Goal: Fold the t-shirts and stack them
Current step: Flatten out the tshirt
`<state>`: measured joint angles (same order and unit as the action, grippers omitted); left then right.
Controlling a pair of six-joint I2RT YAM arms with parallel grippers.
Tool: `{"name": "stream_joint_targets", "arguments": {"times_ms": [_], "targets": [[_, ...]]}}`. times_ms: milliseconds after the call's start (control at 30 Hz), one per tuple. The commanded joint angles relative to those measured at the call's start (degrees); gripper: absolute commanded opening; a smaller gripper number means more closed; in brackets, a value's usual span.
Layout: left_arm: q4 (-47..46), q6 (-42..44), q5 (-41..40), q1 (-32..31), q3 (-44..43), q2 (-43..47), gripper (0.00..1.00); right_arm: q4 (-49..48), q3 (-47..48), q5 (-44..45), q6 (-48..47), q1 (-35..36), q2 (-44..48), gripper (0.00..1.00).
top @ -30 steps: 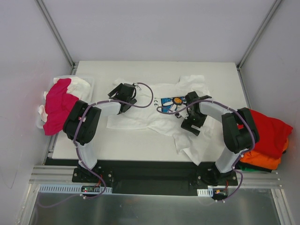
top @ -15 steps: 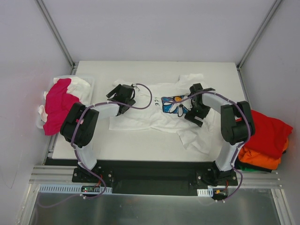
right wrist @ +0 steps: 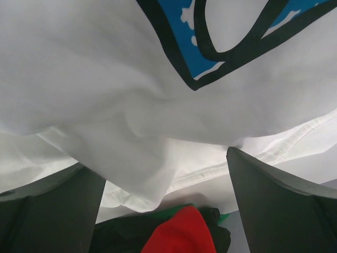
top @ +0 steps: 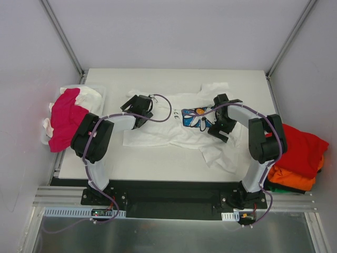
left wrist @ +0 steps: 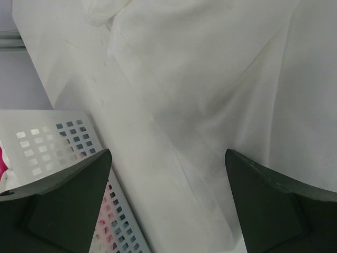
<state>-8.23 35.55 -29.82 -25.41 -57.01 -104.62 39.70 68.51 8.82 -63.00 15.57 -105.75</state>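
White daisy t-shirt (top: 168,129) lies bunched. Left gripper (left wrist: 168,179), at nine o'clock, and right gripper (right wrist: 166,182), at three o'clock, both gape, holding nothing. A pinch might grab two layers, folding crooked.

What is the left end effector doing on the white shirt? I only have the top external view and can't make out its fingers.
Observer: In the left wrist view the left end effector is open. Its fingers stand wide apart over the white t-shirt and pinch nothing.
Operator: And the right one?
Observer: The right end effector is open too, above a loose fold of that shirt, just below the blue print.
Operator: Anything close beside the left one?
Observer: A perforated white basket, with pink cloth showing at its side.
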Motion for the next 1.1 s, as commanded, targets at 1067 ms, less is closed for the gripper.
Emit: {"name": "stream_joint_targets", "arguments": {"times_ms": [1067], "targets": [[3.48,6.55,0.47,8.36,-23.92,-15.35,0.90,-4.72,6.19,4.98,-1.95,-1.16,-4.90,0.96]]}}
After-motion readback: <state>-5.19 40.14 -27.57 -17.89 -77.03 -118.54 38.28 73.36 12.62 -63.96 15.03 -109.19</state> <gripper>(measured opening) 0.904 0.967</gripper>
